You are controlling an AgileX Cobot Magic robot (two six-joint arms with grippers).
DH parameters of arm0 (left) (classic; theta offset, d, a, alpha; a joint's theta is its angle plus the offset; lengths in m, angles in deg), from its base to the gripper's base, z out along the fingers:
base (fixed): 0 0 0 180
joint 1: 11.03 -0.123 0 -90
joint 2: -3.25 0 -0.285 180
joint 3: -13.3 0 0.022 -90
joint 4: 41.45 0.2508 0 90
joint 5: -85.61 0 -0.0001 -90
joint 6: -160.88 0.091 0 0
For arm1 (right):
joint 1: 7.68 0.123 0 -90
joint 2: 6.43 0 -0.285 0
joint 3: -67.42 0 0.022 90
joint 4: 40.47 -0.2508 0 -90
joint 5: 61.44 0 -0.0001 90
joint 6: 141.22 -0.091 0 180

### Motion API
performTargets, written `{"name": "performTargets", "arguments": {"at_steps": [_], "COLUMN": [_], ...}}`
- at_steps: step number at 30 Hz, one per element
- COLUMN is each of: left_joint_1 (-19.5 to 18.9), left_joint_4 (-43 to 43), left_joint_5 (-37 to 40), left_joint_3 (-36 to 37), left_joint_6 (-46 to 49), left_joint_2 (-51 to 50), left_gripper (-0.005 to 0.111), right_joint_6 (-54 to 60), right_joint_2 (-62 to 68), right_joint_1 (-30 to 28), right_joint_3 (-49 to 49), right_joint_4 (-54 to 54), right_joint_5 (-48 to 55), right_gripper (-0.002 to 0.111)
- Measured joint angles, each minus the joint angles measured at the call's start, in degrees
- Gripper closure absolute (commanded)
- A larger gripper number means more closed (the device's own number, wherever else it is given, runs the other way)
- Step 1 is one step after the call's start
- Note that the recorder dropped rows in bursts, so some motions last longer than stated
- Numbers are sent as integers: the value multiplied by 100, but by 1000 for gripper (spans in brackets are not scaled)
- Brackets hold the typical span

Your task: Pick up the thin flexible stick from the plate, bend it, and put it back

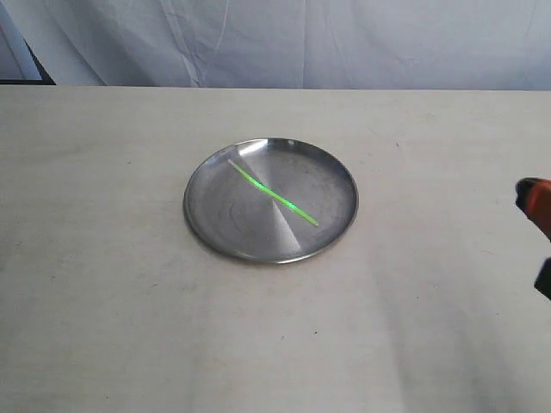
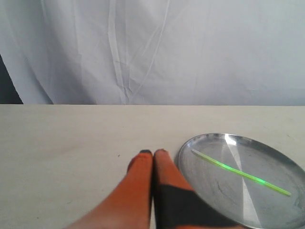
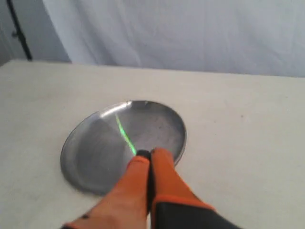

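Observation:
The neon-green thin flexible stick (image 1: 272, 192) lies straight and diagonal across the shiny silver plate (image 1: 222, 212) in the middle of the table. My left gripper (image 2: 153, 153) is shut and empty, its orange fingertips high above the table, clear of the stick (image 2: 240, 172). It does not show in the exterior view. My right gripper (image 3: 149, 153) is shut with nothing in it and hovers in front of the plate (image 3: 90, 143), hiding the stick's near end (image 3: 125, 133). Only its orange tip (image 1: 535, 202) shows at the exterior view's right edge.
The plate sits on a pale cream table (image 1: 103, 284). A white cloth backdrop (image 1: 284, 39) hangs behind the table's far edge. A dark stand (image 3: 16, 28) is at the far corner.

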Motion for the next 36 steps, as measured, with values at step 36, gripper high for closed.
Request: {"name": "performTargets", "arguments": {"at_steps": [36], "left_joint_1": [0], "left_joint_4": [0], "left_joint_5": [-14], "left_joint_3": [0], "left_joint_6": [0], "left_joint_2": [9], "left_gripper": [107], "right_joint_6": [-34], "right_joint_2": [-2454], "right_joint_1": [-1481], "right_joint_3": [1475], "right_joint_4": [-481], "right_joint_5": [-228], "right_gripper": [109]}}
